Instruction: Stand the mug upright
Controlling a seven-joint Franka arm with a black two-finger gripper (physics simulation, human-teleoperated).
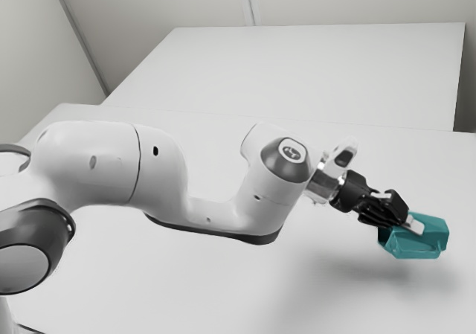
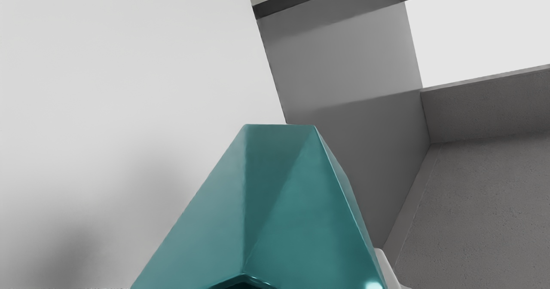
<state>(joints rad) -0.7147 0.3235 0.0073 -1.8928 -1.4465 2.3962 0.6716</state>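
Note:
Toward the exterior view's right, my black gripper (image 1: 406,225) holds the faceted teal mug (image 1: 428,237) above the table, with a soft shadow beneath. The mug lies sideways in the grip, its dark opening facing back toward the hand. A pale fingertip (image 1: 414,225) presses on its near side; the other finger is hidden there. In the wrist view the mug (image 2: 279,203) extends away from the gripper (image 2: 253,280), its dark rim at the bottom edge. One light fingertip (image 2: 388,272) shows beside its wall.
A white table (image 1: 223,282) spreads beneath the arm, and another white surface (image 1: 312,70) stands behind it. In the wrist view, the white tabletop (image 2: 120,74) ends at an edge, beyond which are grey walls (image 2: 343,69) and a rough grey floor (image 2: 481,211).

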